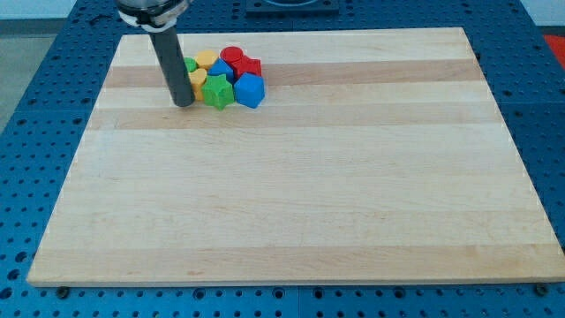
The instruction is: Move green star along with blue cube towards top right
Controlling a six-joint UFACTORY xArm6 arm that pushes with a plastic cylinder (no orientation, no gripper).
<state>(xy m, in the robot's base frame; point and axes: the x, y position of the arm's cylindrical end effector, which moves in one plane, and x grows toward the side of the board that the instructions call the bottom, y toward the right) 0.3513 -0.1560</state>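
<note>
Green star (217, 92) near the wooden counter's (291, 194) top-left corner, touching blue cube (250, 90) on its right. Red, yellow blocks clustered above star. My tip (184, 103) just left of star, beside yellow block (196, 85). No end effector present, just a rod.

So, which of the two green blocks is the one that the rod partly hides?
The green block at the cluster's left edge, half covered by the rod just above my tip. The green star is fully visible, beside the blue cube.
</note>
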